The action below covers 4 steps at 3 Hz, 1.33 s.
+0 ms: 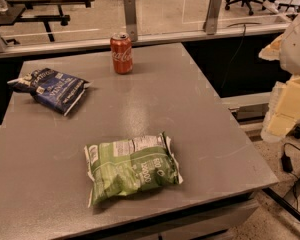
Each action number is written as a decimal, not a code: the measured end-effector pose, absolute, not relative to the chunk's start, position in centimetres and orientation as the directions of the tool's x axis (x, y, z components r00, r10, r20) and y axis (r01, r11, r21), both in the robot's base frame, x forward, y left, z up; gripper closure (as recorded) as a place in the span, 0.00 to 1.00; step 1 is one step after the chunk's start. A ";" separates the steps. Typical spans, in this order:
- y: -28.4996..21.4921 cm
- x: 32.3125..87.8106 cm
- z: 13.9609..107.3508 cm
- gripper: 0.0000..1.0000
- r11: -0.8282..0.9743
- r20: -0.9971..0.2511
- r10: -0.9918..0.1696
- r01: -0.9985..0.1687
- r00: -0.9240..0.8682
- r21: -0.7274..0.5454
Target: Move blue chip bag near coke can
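The blue chip bag (50,89) lies flat at the table's far left, dark navy with white lettering. The coke can (121,53) stands upright near the table's far edge, to the right of the bag and well apart from it. My gripper (282,115) shows as pale yellow and white parts at the right edge of the view. It hangs beyond the table's right side, far from both the bag and the can, and holds nothing that I can see.
A larger green chip bag (131,166) lies in the near middle of the grey table (205,134). A glass partition with metal posts (130,11) runs behind the table's far edge. Cables (290,159) lie on the floor at the right.
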State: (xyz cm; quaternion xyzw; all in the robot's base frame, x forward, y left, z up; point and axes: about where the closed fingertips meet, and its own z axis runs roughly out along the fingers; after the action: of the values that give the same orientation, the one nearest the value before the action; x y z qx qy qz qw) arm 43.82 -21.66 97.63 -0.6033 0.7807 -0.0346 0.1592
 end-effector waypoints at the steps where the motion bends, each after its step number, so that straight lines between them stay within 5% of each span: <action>1: -21.7 43.8 97.6 0.00 0.270 -0.207 -0.953 -0.931 -0.221 -0.246; 4: -9.2 50.8 99.7 0.00 0.270 -0.407 -0.899 -0.935 -0.161 -0.228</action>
State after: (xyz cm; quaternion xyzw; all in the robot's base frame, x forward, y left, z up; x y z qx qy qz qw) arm 50.84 -9.24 99.75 -0.6027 0.7610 0.0382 0.2370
